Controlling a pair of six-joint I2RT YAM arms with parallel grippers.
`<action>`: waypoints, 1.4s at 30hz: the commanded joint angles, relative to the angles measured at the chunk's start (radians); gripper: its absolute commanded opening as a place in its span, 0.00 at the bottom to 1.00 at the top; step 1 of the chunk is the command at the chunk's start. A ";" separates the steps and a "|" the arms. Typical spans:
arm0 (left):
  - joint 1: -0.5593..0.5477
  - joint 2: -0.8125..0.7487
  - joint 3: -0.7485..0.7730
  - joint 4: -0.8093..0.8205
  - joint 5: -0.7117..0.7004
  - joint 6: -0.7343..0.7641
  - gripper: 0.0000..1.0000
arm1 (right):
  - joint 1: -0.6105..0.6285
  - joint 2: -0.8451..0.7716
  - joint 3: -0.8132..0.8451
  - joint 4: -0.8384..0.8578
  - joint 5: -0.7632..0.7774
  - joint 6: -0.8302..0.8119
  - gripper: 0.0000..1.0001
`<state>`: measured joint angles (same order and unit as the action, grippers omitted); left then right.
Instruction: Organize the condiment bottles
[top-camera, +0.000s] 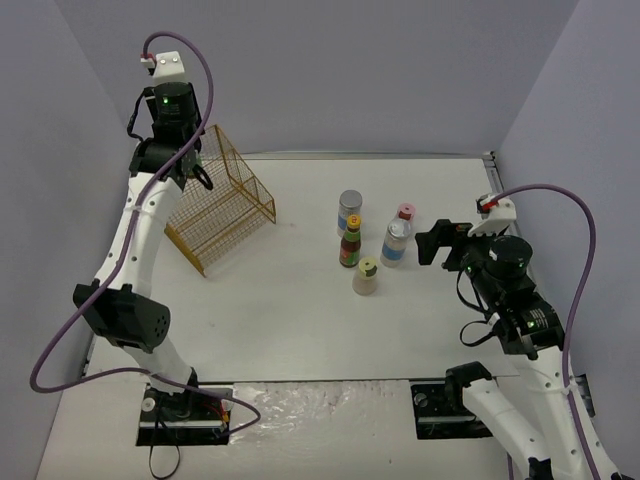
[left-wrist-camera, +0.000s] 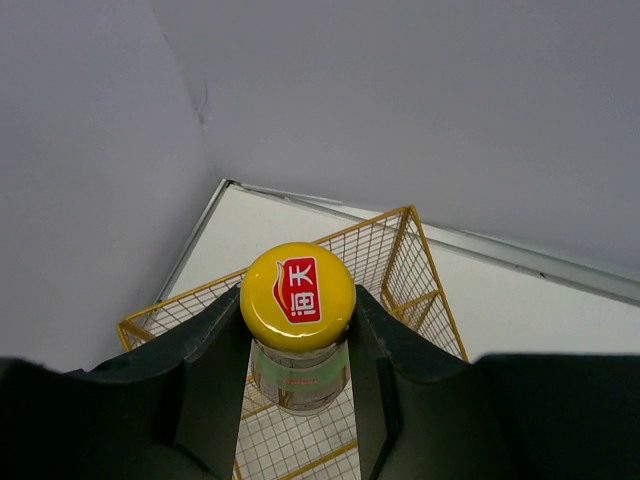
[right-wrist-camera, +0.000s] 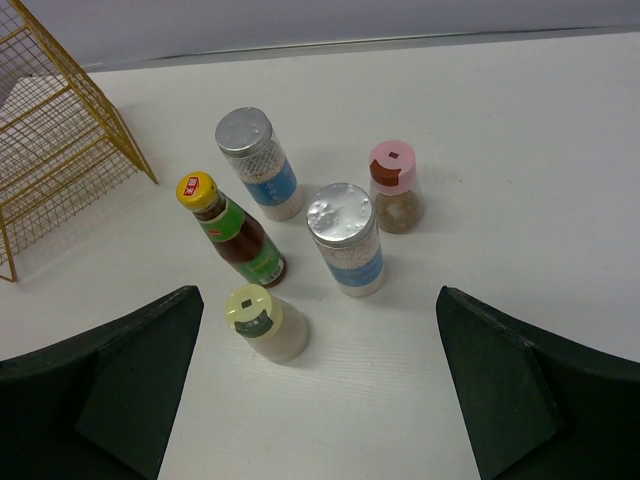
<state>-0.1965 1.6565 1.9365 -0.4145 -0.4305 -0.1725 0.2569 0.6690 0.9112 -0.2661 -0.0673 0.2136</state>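
Left end effector (left-wrist-camera: 300, 330): closed on the neck of the held bottle (left-wrist-camera: 298, 285), one finger on each side just under the yellow cap.
Held bottle: upright, over the basket (left-wrist-camera: 405, 255) at the far left corner of the bench (top-camera: 300, 330). Whether its base touches the mesh cannot be told.
Right end effector (right-wrist-camera: 320, 385): spread wide and holding nothing. It hovers just beside the bottle group, on the group's right-edge side.
Bottle group: five upright bottles, close together but apart, right of the bench's centre.
Step in hand (judged): setting the held bottle into the basket.
How to do it well: keep the bottle vertical and lower it straight through the basket's open side, clear of the wire rim. Open the fingers only once the base rests flat on the mesh. Place it toward one end so room remains for the others, and withdraw straight up so a finger does not catch the cap.
Risk (judged): the mesh floor is uneven footing, so a bottle released at a tilt may topple.
Count, dark yellow-capped: two, the held bottle and the dark bottle (right-wrist-camera: 238, 232).
Count, silver-lidded: two, the far silver bottle (right-wrist-camera: 258, 165) and the near silver bottle (right-wrist-camera: 345, 245).
Count, green bottle (right-wrist-camera: 263, 322): one.
Count, pink bottle (right-wrist-camera: 394, 186): one.
Count, baskets: one.
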 joint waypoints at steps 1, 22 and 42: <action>0.040 0.004 0.148 0.206 0.003 0.011 0.00 | 0.008 0.039 0.015 0.066 -0.033 0.013 1.00; 0.058 0.152 0.163 0.369 -0.012 0.016 0.00 | 0.008 0.007 -0.037 0.082 -0.025 -0.002 1.00; 0.058 0.170 0.032 0.455 -0.006 -0.028 0.00 | 0.017 -0.014 -0.056 0.093 -0.009 0.001 1.00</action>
<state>-0.1482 1.8780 1.9524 -0.1373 -0.4160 -0.1753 0.2674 0.6647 0.8570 -0.2495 -0.0906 0.2161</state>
